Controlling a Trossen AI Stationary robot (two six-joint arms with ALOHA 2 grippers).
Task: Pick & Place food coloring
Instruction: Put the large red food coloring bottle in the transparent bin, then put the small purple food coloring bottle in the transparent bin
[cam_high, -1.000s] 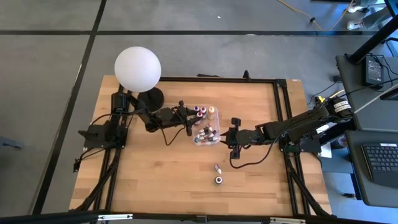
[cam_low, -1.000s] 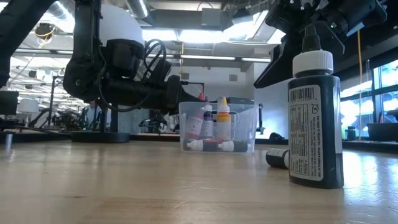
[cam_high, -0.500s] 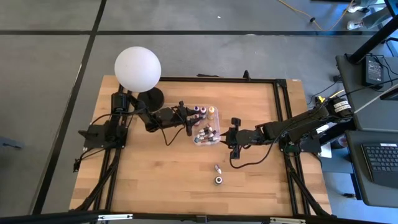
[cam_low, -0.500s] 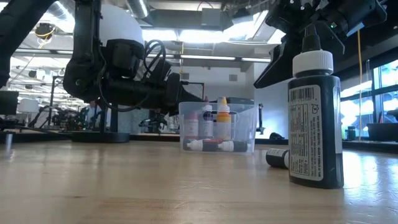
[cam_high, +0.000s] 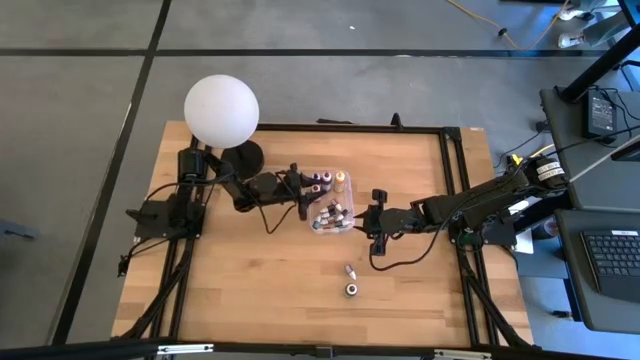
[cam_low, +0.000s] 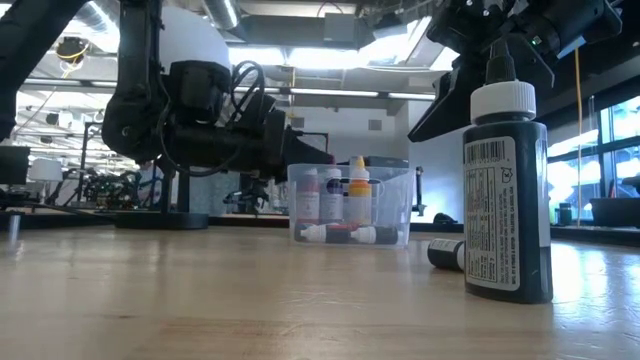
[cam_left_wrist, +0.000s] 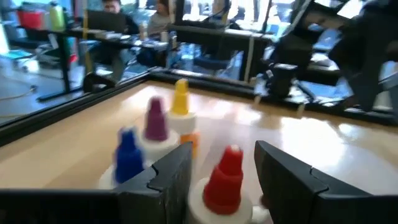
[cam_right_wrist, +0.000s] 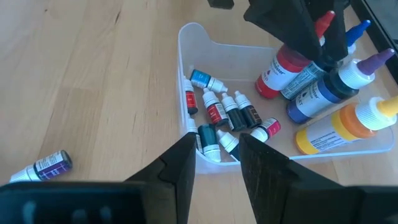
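Fingers (cam_left_wrist: 180, 180) of the left gripper (cam_left_wrist: 225, 177) stand parted around red bottle (cam_left_wrist: 225, 180).

Right wrist view: the right gripper (cam_right_wrist: 216, 163) shows w/ its two dark fingers (cam_right_wrist: 179, 163) parted by a narrow gap, nothing between them, just above the near wall of a clear plastic box (cam_right_wrist: 186, 78) on a wood table (cam_right_wrist: 81, 74). Inside the box – a heap of small dropper bottles (cam_right_wrist: 225, 118) lying down, plus four taller ones upright: red (cam_right_wrist: 278, 71), blue (cam_right_wrist: 317, 96), purple-capped (cam_right_wrist: 367, 65), yellow-orange (cam_right_wrist: 339, 127). The left gripper (cam_right_wrist: 301, 34) hangs over the tall ones. One small purple-label bottle (cam_right_wrist: 43, 167) lies on the table, well apart from the box.
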